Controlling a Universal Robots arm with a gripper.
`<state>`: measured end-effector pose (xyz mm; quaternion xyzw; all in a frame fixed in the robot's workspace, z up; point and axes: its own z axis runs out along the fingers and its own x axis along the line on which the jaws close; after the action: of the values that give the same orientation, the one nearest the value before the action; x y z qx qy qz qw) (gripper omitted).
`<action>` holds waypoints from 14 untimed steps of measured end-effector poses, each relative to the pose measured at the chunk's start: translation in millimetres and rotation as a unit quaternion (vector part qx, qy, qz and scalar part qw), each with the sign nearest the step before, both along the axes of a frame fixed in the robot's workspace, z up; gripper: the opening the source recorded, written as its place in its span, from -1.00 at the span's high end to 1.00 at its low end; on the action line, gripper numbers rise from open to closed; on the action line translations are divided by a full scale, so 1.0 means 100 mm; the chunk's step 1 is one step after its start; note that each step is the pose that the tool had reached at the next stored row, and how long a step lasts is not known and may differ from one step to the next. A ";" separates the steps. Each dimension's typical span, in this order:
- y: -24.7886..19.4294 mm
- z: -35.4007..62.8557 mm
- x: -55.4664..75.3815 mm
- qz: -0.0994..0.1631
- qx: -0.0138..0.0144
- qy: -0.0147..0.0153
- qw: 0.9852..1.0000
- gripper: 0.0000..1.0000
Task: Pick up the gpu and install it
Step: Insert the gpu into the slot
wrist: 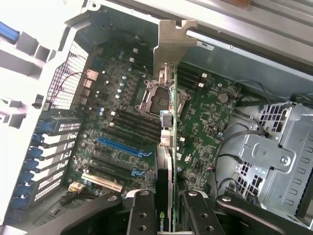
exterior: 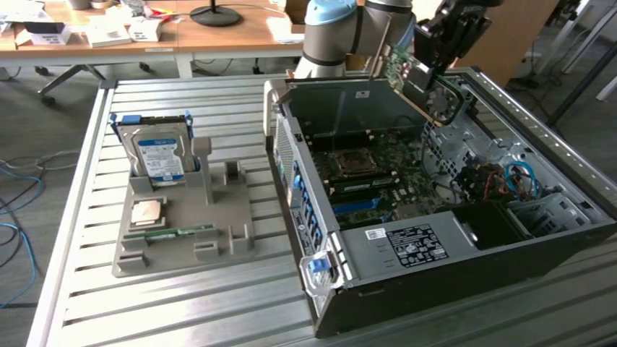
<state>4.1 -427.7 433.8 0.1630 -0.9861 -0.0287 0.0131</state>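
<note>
Two-fingered, pinching the gpu [wrist: 168, 147] edge-on with the tool [wrist: 169, 213], pressing on both its faces. Hanging it tilted over the open computer case [exterior: 405, 289], above the motherboard [wrist: 122, 98], at the case's far end, with its silver bracket [wrist: 173, 41] pointing away from the tool.

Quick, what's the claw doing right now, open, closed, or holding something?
Claw: closed on the gpu, holding it edge-on over the open computer case.
</note>
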 end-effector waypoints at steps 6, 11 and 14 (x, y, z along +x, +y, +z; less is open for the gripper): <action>0.000 -0.003 0.00 0.021 0.000 0.000 1.000 0.47; 0.000 -0.006 0.00 0.040 0.000 0.000 0.999 0.47; 0.000 -0.008 0.00 0.051 0.000 0.000 0.999 0.47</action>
<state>4.1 -427.7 433.0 0.2130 -0.9765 -0.0279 0.0146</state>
